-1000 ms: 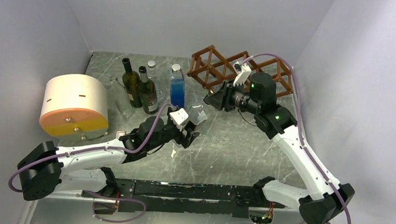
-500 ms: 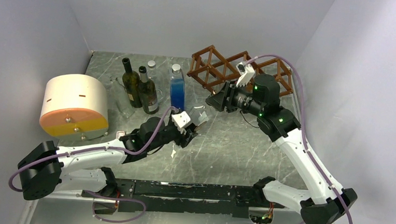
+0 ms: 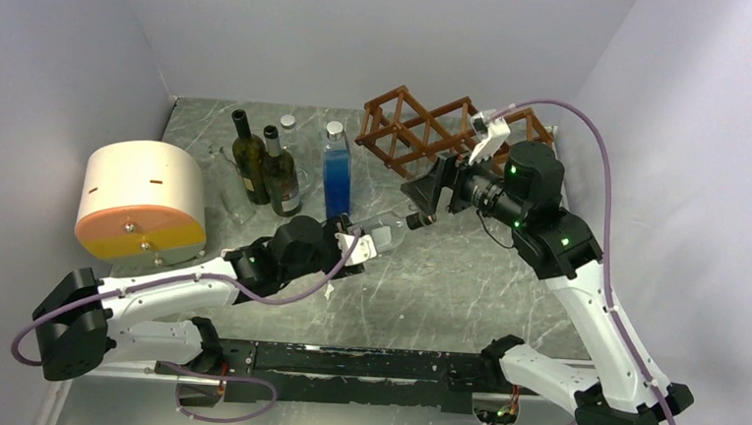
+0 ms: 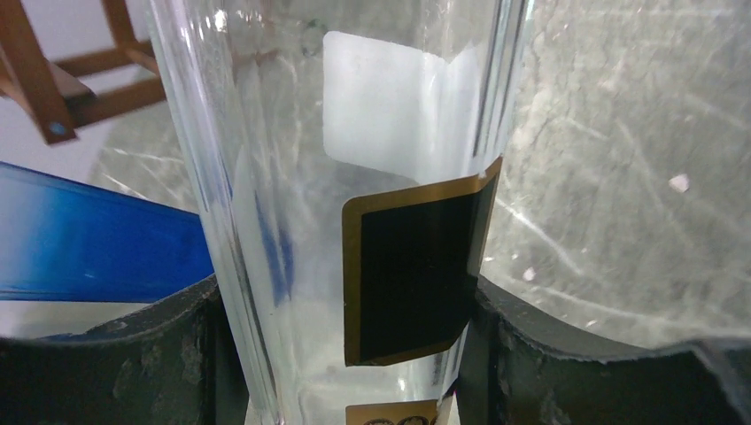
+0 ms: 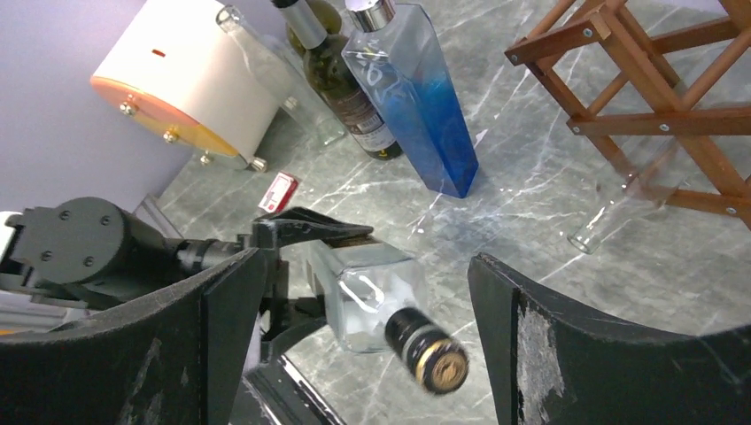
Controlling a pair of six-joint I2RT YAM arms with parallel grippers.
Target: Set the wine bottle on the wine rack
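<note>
A clear square wine bottle [image 3: 383, 233] with a black-and-gold cap [image 5: 430, 356] lies roughly level above the table's middle. My left gripper [image 3: 355, 243] is shut on its body; in the left wrist view the glass and its black-and-gold label [image 4: 407, 266] fill the gap between both fingers [image 4: 106, 372]. My right gripper [image 3: 420, 207] stands open just short of the capped end, with nothing between its fingers. The reddish-brown wine rack [image 3: 427, 127] stands at the back right, behind the right wrist.
Two dark green bottles [image 3: 250, 160] and a tall bottle of blue liquid [image 3: 336, 166] stand at the back left of centre. A white and orange drum [image 3: 141, 198] sits at the left. A clear glass vessel [image 5: 620, 212] lies by the rack's foot; a small red item [image 5: 281, 190] lies near the drum.
My left gripper has closed on the bottle's body and its wrist has turned. My right gripper has opened off the neck and drawn back to the right.
</note>
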